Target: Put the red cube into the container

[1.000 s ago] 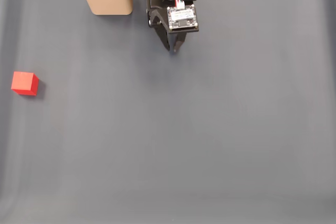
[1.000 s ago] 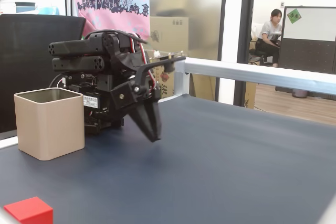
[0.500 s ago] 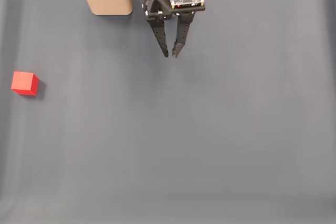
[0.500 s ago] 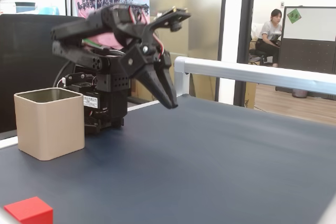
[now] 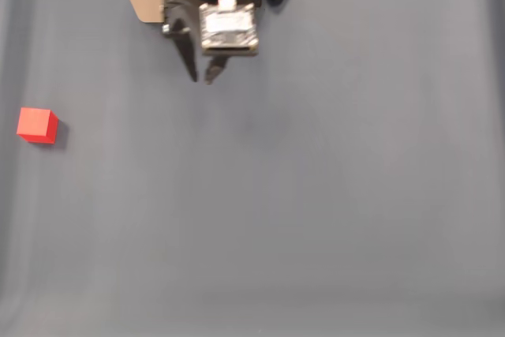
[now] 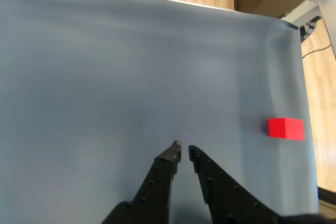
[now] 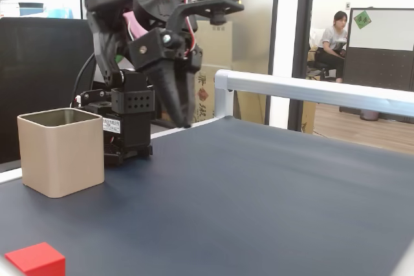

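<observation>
Dark blue-grey cloth covers the tabletop (image 5: 316, 195), with an office behind it in a fixed view. Raised clear of that cloth, the black two-finger hand (image 5: 200, 79) holds nothing; its tips sit nearly together with only a thin gap showing in the wrist view (image 6: 182, 150). Just beside the arm stands the tan square metal tin with rounded corners (image 7: 61, 152), open side up. Well apart from the hand, the small bright red matte cube (image 5: 36, 125) rests by the cloth's edge, to the hand's right in the wrist view (image 6: 285, 128). Being a cube, it has no long axis; its faces look slightly skewed to the cloth's edges.
</observation>
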